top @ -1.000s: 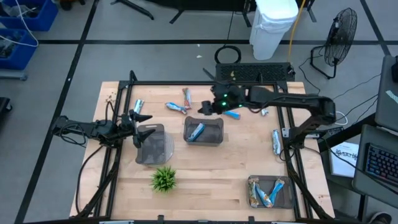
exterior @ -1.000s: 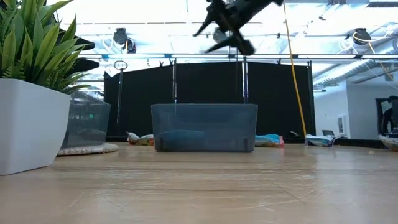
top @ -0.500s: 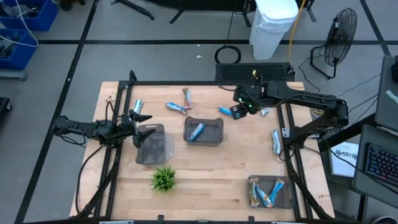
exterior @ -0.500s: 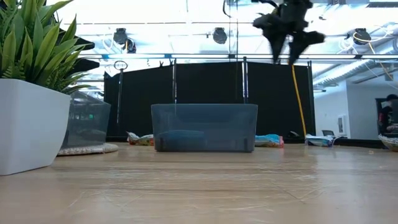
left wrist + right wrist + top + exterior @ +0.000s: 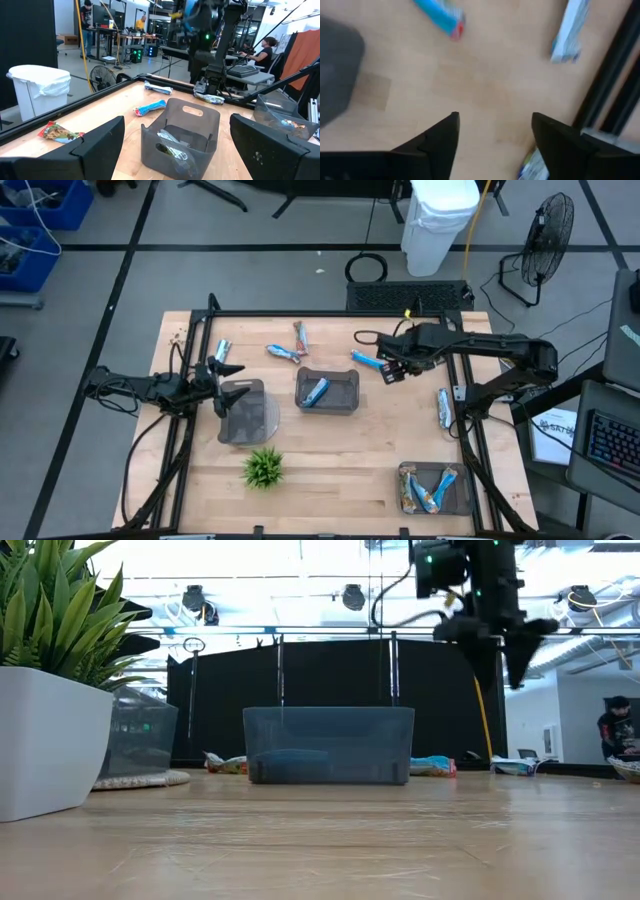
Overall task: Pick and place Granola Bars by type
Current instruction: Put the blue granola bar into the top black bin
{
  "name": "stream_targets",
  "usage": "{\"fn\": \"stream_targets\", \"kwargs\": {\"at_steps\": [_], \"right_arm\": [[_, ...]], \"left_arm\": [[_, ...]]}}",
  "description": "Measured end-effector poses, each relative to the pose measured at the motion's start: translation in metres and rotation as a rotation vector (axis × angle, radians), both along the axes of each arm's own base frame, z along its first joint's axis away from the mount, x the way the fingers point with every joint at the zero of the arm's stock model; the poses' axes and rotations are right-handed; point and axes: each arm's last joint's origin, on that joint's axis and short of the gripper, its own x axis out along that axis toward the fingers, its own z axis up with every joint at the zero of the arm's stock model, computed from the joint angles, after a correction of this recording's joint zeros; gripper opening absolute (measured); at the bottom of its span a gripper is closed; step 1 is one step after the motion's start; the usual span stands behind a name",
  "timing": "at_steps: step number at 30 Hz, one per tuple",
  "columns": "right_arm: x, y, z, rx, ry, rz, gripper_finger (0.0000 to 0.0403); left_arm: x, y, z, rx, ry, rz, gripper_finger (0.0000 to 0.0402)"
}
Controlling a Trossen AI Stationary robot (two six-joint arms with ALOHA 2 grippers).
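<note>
Granola bars lie scattered on the table's far half: a blue bar (image 5: pixel 365 360), another blue bar (image 5: pixel 283 353), an orange-brown bar (image 5: pixel 300 335), a silver-blue bar (image 5: pixel 222 350) and a silver bar (image 5: pixel 445 407) by the right edge. One blue bar (image 5: pixel 317 390) lies in the middle tray (image 5: pixel 345 402); several bars lie in the near-right tray (image 5: pixel 405 490). My right gripper (image 5: pixel 390 370) (image 5: pixel 503 675) (image 5: pixel 495 130) hangs open and empty above the table, just right of the blue bar (image 5: pixel 440 15). My left gripper (image 5: pixel 225 372) (image 5: pixel 177 125) waits open at the left tray (image 5: pixel 200 117).
A small green plant (image 5: pixel 263 468) in a white pot (image 5: pixel 45 740) stands near the front, left of centre. A black frame (image 5: pixel 300 313) runs around the table's edges. Bare wood lies between the middle tray and the near-right tray. People show in the room beyond.
My right gripper has swung from above the middle tray's far edge toward the table's right, past the blue bar, and has come lower. It has stayed open and empty. No bar has moved.
</note>
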Motion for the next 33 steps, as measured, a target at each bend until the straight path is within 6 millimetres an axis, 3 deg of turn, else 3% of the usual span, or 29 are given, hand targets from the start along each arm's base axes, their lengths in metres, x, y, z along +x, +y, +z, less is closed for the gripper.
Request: {"fn": "stream_targets", "kwargs": {"at_steps": [6, 10, 33], "right_arm": [[-0.007, 0.004, -0.031, 0.083, 0.097, -0.075, 0.0302], [-0.014, 0.007, -0.046, 0.133, 0.144, -0.097, 0.0318], [-0.057, 0.019, -0.103, 0.17, 0.354, -0.247, 0.0299]], "left_arm": [[0.0, 0.0, 0.0, 0.0, 0.0, 0.0, 0.0361], [0.0, 0.0, 0.0, 0.0, 0.0, 0.0, 0.0361], [0.0, 0.0, 0.0, 0.0, 0.0, 0.0, 0.0361]]}}
